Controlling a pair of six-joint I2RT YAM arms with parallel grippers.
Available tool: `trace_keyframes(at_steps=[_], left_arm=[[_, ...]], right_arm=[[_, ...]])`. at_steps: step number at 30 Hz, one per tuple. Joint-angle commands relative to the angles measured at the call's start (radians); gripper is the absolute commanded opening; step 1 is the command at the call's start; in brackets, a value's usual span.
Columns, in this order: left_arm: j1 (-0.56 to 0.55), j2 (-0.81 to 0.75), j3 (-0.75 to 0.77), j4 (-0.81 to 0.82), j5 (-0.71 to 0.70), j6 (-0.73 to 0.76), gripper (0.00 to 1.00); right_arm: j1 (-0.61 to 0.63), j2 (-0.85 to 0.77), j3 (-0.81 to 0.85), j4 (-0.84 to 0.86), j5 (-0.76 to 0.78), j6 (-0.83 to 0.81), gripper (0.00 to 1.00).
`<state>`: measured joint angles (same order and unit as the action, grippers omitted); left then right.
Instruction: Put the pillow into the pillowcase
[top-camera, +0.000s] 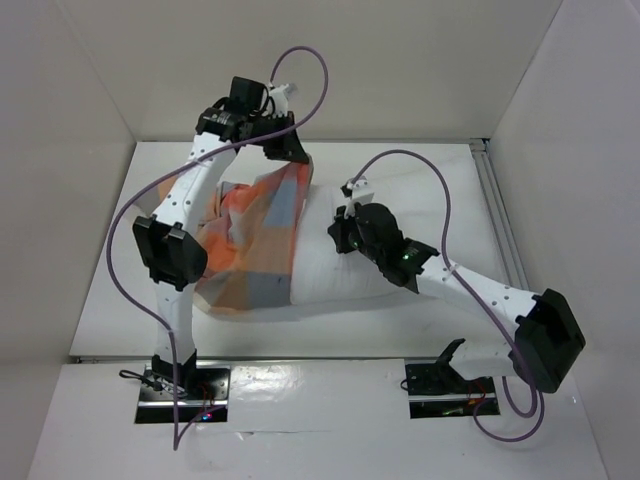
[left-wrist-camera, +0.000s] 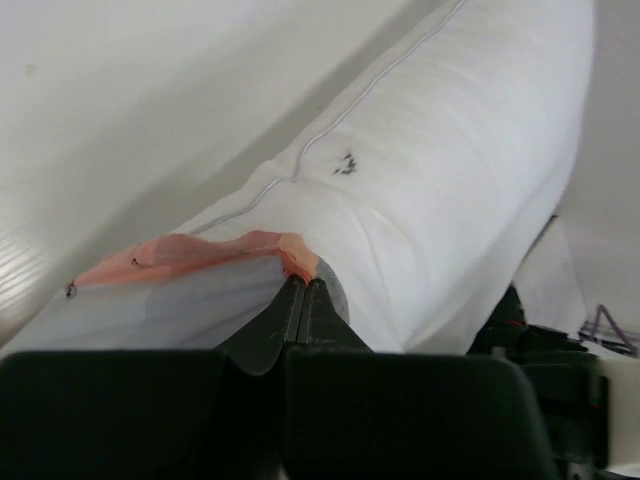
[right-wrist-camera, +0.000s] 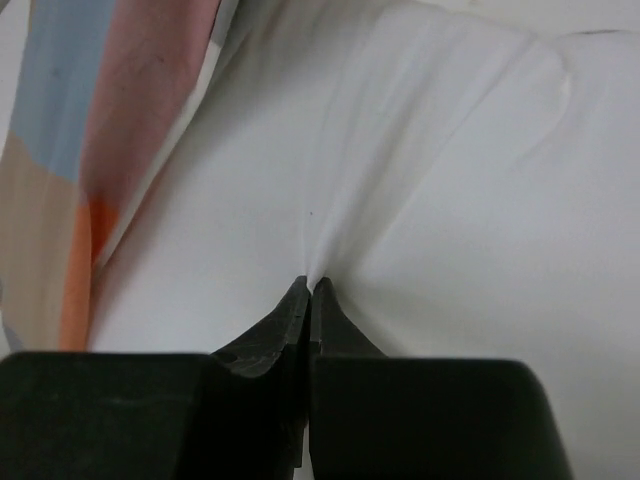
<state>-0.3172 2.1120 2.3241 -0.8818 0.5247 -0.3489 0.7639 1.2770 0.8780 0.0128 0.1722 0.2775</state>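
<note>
The left arm (top-camera: 190, 195) and right arm (top-camera: 478, 292) are white with black joints; purple cables (top-camera: 446, 225) loop off both; fingers (left-wrist-camera: 287, 315) are black.

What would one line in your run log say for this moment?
left hand: shut on pillowcase edge | right hand: shut on pillow fabric | pillow: partly inside pillowcase

left end of pillow (top-camera: 335, 270) hidden inside pillowcase (top-camera: 255, 250), pillowcase edge behind left arm (top-camera: 190, 200), small dark mark (left-wrist-camera: 345, 165) illegible

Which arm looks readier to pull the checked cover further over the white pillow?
Probably left: the left gripper pinches the pillowcase's open edge; the right gripper pinches only the pillow.
</note>
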Motion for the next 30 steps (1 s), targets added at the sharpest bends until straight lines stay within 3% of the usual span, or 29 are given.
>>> trace_keyframes(at_steps=[1, 8, 12, 13, 14, 16, 17, 20, 23, 24, 26, 27, 29, 30], left_arm=[[-0.034, -0.014, 0.024, 0.152, 0.167, -0.062, 0.00], [-0.118, 0.100, 0.093, 0.161, 0.259, -0.071, 0.00], [-0.122, 0.167, 0.187, 0.049, 0.195, -0.052, 0.03], [-0.102, 0.143, 0.166, 0.049, 0.167, -0.035, 0.29], [-0.091, 0.117, 0.106, 0.049, 0.119, -0.019, 0.47], [-0.059, 0.031, 0.072, 0.049, 0.057, -0.007, 0.71], [-0.050, -0.001, 0.063, 0.049, -0.021, 0.002, 0.88], [-0.020, -0.145, 0.023, 0.049, -0.153, 0.011, 0.99], [-0.006, -0.312, -0.046, 0.075, -0.323, 0.021, 0.92], [-0.006, -0.367, -0.159, 0.090, -0.392, -0.002, 0.72], [-0.031, -0.485, -0.317, 0.148, -0.466, -0.028, 0.52], [-0.045, -0.547, -0.495, 0.170, -0.500, -0.065, 0.43], [-0.104, -0.716, -0.671, 0.201, -0.606, -0.123, 0.34], [-0.120, -0.763, -0.827, 0.220, -0.606, -0.142, 0.35]], right_arm=[[0.041, -0.007, -0.030, 0.047, -0.122, -0.003, 0.00], [0.052, -0.016, -0.007, 0.136, 0.021, 0.029, 0.00], [0.052, 0.030, 0.099, 0.090, 0.211, 0.061, 0.00], [0.042, 0.068, 0.127, 0.072, 0.228, 0.061, 0.00], [0.031, 0.088, 0.147, 0.058, 0.248, 0.061, 0.00], [0.008, 0.155, 0.203, 0.010, 0.248, 0.071, 0.00], [-0.011, 0.179, 0.217, 0.010, 0.233, 0.083, 0.00], [-0.038, 0.251, 0.254, -0.016, 0.213, 0.095, 0.00], [-0.071, 0.291, 0.285, -0.016, 0.152, 0.135, 0.00], [-0.086, 0.291, 0.300, -0.016, 0.123, 0.135, 0.00], [-0.086, 0.321, 0.329, -0.045, 0.122, 0.135, 0.00], [-0.086, 0.321, 0.343, -0.057, 0.106, 0.135, 0.00], [-0.086, 0.321, 0.352, -0.069, 0.105, 0.124, 0.00], [-0.075, 0.309, 0.352, -0.070, 0.105, 0.114, 0.00]])
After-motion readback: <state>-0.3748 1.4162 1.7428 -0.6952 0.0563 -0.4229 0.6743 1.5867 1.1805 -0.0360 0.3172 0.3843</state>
